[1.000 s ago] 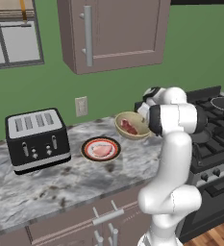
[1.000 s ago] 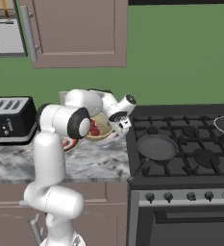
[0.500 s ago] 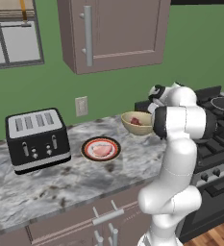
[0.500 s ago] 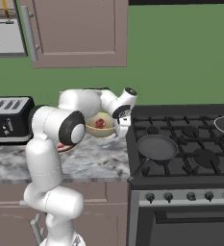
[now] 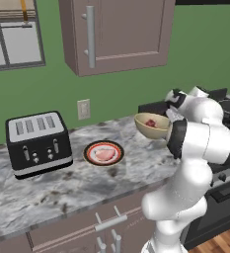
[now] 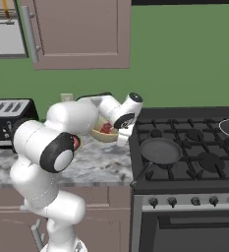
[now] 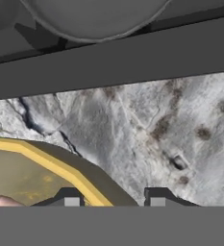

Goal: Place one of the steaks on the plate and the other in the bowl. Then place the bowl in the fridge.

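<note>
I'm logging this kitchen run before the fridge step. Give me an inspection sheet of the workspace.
Surface: grey marble counter.
Job's things: bowl with red steak held above the counter; pale steak on plate.
Clutter: toaster; frying pan on stove.
Gripper: gripper shut on the bowl's rim.
Cables: nothing seen.
Surroundings: green wall, upper cabinet, wall outlet, window.

Marble counter (image 5: 77, 188) open near plate (image 5: 103, 153); toaster (image 5: 36, 142) blocks left, stove (image 6: 185, 152) right.

The gripper (image 6: 120, 139) holds the bowl (image 6: 104, 133) above the counter (image 6: 99, 165).
</note>
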Motion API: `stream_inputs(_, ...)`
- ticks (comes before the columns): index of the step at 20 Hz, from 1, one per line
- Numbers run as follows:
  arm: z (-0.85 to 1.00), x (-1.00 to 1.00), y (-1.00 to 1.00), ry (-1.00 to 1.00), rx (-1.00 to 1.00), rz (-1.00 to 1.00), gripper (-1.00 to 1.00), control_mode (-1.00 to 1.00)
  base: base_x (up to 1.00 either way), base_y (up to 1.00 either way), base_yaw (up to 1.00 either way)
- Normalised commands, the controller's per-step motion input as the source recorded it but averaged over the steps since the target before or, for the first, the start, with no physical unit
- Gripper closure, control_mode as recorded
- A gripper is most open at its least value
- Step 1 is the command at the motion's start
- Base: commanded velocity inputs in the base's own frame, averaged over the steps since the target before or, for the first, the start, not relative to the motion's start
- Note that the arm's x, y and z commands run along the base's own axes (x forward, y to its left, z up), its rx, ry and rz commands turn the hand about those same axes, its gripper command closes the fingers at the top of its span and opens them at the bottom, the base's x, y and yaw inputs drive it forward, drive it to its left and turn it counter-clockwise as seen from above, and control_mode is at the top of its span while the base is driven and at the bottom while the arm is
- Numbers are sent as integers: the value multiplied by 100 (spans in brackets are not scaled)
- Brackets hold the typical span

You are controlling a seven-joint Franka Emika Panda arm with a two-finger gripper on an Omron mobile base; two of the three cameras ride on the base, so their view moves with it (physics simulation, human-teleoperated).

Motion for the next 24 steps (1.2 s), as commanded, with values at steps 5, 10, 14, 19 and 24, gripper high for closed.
stream_inputs(5,64,-71,9,-11,-12,4,100,-100,0,0,0)
stream_inputs(10,83,-70,5,14,-17,14,100,-100,0,0,0)
stream_inputs(14,19,-58,14,32,-1,12,100,-100,0,0,0)
stream_inputs(19,4,-93,37,15,-1,21,100,-100,0,0,0)
stream_inputs(24,5,-77,46,3,0,28,100,-100,0,0,0)
